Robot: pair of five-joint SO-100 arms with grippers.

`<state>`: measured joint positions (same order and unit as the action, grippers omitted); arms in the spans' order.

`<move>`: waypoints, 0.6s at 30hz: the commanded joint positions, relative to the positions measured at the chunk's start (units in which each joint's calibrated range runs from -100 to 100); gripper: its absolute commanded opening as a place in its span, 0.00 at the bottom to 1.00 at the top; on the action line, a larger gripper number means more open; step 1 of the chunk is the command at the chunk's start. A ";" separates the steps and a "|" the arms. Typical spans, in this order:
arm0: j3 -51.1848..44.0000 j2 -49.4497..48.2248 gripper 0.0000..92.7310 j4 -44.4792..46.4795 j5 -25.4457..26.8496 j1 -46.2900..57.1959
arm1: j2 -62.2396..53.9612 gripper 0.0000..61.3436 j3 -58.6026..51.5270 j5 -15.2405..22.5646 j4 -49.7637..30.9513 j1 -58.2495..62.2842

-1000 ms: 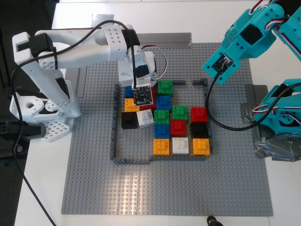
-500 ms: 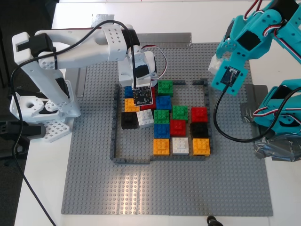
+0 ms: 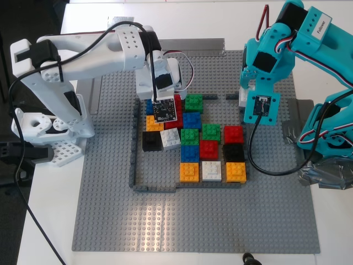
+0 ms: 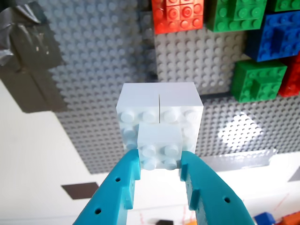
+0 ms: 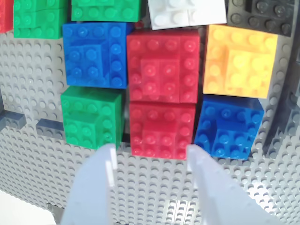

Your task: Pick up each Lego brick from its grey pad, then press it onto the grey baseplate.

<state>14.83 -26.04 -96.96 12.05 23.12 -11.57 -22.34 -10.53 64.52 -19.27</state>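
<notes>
Placement of the white brick (image 4: 159, 124) looks like the step in hand. Clamped in my first gripper (image 4: 160, 158), with the teal jaws closed down to the width of the small raised studded block on its top and pressing that block from both sides. Hanging on the exterior view's right over the grey baseplate (image 3: 193, 221), close by the upper right corner of the thin dark frame (image 3: 134, 160) that rings the coloured bricks (image 3: 212, 152). Apparently clear of the studs below, though hard to tell for certain from either camera. Next, probably: line the brick's edges square with the stud grid over a bare patch, lower straight down, press firmly until seated, and only then let the jaws part. Worth watching for a slight twist in the grip, since a skewed brick would ride on the studs rather than lock. Glossy and plain white to look at, with a broad square lower body showing a fine seam down its middle, rows of round studs around the raised block, and sharp, clean corners. Meanwhile, my second gripper (image 5: 151, 152) standing part-open with pale jaws either side of a red brick (image 5: 161, 129) among the others inside the frame, with no contact visible.
</notes>
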 commanded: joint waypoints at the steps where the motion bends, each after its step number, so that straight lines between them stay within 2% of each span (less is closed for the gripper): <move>1: -0.52 0.20 0.00 0.13 0.04 -1.61 | -5.08 0.34 6.40 0.79 1.87 -0.35; 7: -0.70 4.32 0.00 3.47 0.04 -1.83 | -6.80 0.50 9.93 1.67 5.70 -1.87; 12: -1.15 8.18 0.00 6.88 -0.01 -1.83 | -9.37 0.50 11.46 3.23 8.22 -3.98; 14: -1.15 9.38 0.00 7.86 -0.06 -1.98 | -12.03 0.41 11.28 4.35 8.87 -5.94; 16: -1.06 10.07 0.00 9.16 -1.13 -2.05 | -14.61 0.19 11.28 5.48 9.52 -8.47; 17: -0.97 10.33 0.00 9.65 -1.62 -2.05 | -14.95 0.03 12.27 5.67 10.58 -9.64; 18: -0.97 10.58 0.00 9.89 -1.91 -2.12 | -14.95 0.00 13.45 5.72 12.04 -10.72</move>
<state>14.93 -15.89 -88.09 11.42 21.35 -20.64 -15.47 -5.94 73.37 -25.73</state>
